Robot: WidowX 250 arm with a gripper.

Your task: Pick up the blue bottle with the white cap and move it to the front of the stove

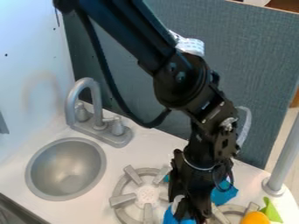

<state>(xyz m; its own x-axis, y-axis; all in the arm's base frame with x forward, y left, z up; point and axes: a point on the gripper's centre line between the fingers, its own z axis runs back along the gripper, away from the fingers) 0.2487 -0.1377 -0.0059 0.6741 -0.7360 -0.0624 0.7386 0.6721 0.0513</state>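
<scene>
The gripper [191, 215] is hanging by a blue object [169, 216] between 2 burners [121, 200], calling for slow, careful handling; whether its fingers are grasping, I cannot tell.

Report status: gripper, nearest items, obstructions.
Gripper low beside left burner, hold unclear. Blue material close by, partly blocked from view. Orange item and green item at right burner.
</scene>
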